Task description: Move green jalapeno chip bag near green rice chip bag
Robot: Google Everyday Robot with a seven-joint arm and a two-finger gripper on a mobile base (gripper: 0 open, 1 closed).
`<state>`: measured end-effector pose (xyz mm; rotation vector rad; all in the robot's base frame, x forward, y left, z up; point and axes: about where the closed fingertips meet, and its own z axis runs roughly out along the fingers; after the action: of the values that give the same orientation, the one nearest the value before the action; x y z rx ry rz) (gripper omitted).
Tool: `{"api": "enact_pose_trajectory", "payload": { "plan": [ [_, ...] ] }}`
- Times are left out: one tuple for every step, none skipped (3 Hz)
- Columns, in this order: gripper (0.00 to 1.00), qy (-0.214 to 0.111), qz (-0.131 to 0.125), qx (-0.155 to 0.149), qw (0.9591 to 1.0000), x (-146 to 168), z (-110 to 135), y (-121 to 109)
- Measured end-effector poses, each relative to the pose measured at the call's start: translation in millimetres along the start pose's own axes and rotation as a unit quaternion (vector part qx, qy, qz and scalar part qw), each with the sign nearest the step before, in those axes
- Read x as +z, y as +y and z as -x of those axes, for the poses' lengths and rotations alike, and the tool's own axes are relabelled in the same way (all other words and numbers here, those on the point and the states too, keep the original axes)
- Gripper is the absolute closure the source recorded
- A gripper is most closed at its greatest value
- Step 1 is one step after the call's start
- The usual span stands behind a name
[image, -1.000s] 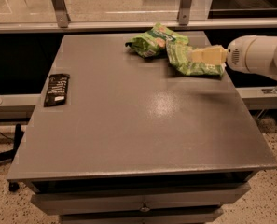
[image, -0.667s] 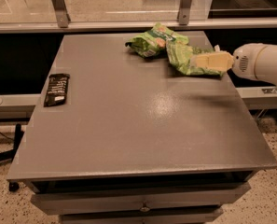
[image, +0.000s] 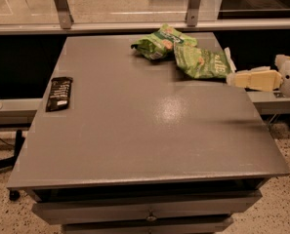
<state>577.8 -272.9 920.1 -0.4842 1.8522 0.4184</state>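
Note:
The green jalapeno chip bag (image: 203,62) lies flat near the table's far right corner, its white band and lettering toward the right edge. The green rice chip bag (image: 159,43), smaller and puffy with orange-tan snack pictures, lies just to its left and touches or overlaps its far left corner. My gripper (image: 234,78), cream-coloured, hovers at the table's right edge just right of the jalapeno bag, apart from it or barely at its corner. It holds nothing that I can see.
A black snack bar (image: 59,94) lies near the left edge of the grey table (image: 144,130). A railing with metal posts (image: 193,4) runs behind the table. A drawer front sits below the front edge.
My gripper has pulled back to the right, off the jalapeno chip bag. The bag stays lying beside the rice chip bag.

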Motion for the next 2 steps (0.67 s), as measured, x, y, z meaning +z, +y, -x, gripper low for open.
{"api": "enact_pose_trajectory", "payload": {
  "plan": [
    [0.0,-0.003,0.038,-0.03,0.9988,18.9,-5.5,6.3],
    [0.0,-0.012,0.107,-0.085,0.9906,31.6,8.5,19.5]
  ]
}}
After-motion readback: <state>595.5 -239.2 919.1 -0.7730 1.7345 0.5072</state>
